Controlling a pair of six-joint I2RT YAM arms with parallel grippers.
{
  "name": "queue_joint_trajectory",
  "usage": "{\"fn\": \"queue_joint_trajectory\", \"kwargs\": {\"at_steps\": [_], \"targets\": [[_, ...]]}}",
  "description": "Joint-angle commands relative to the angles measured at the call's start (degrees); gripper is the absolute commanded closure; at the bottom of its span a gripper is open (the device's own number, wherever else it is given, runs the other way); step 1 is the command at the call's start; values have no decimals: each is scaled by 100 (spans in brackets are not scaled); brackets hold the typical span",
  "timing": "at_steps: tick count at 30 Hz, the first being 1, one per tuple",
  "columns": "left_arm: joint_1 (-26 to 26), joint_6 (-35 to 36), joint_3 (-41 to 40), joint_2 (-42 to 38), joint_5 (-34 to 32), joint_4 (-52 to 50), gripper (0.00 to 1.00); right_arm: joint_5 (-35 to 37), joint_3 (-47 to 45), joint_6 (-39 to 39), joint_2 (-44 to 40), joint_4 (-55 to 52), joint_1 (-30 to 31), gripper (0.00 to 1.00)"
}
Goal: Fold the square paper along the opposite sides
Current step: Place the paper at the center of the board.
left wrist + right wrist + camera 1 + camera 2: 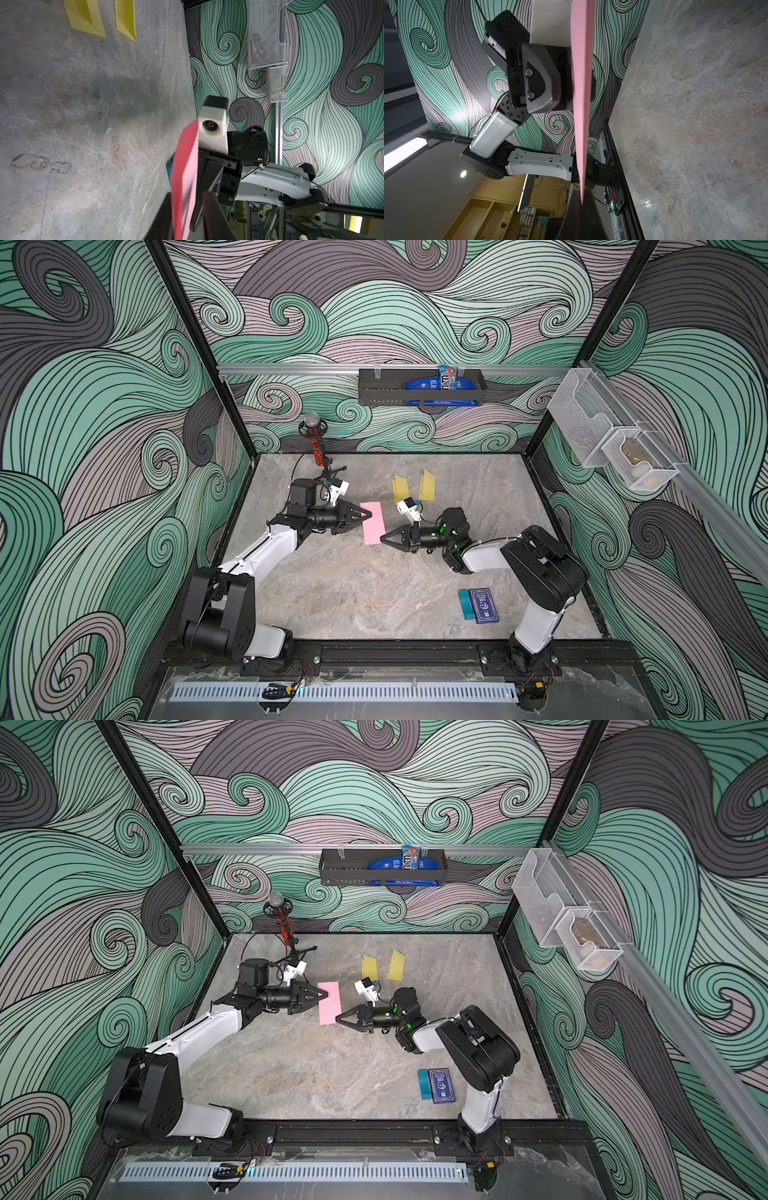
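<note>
Nearby, two yellow folded papers (400, 488) (428, 486) lie on the marble table (353, 593), side by side but apart, just behind the right arm's wrist camera. A microphone (312, 435) on a small stand rises in the back left corner, close behind the left arm. Toward the front right, beside the right arm, lies a blue card box (483, 605) with a teal block (465, 605) right against its left side. A black rack (374, 391) on the back wall holds blue packets (419, 384), and two mesh bins (579, 418) (642, 468) hang on the right wall. All of these sit well apart from the gap between the two grippers, where only the pink paper (372, 522) lies.

That paper shows as a long narrow rectangle, held off the table around mid-table, toward the back. The right gripper (383, 540) is clamped on its near right corner. In the right wrist view the sheet runs edge-on straight into the closed fingertips. The left gripper (369, 514) reaches over the paper's left long edge. In the left wrist view its fingers (205, 212) stand a little apart with the sheet passing between them.

Counted:
- one pink paper
- two yellow papers
- one microphone
- one card box
- one teal block
- one rack
- two bins
- two arms, each with one gripper
</note>
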Motion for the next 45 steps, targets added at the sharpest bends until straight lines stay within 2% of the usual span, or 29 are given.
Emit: {"fn": "queue_joint_trajectory", "kwargs": {"at_steps": [1,7,15,17,20,22,33,45], "targets": [[70,-620,-249,-131,227,942,63,-125,167,-42,-108,26,69,100],[149,-942,-464,-180,263,1454,63,-173,183,-94,-239,-108,104,100],[221,-1446,-670,-224,316,2222,69,-201,163,-64,-219,-62,222,100],[230,-1484,-670,-207,316,2284,75,-216,168,-66,-209,-71,236,100],[263,-1495,-678,-163,334,2292,92,-230,145,-86,-213,-86,241,100],[292,-1497,-702,-154,347,2287,99,-234,129,-90,-222,-90,238,100],[533,-1659,-788,-163,317,2471,100,-187,-31,-103,-273,-87,243,100],[549,-2120,-998,-250,167,3114,100,-45,-64,-477,-390,-656,247,100]]}}
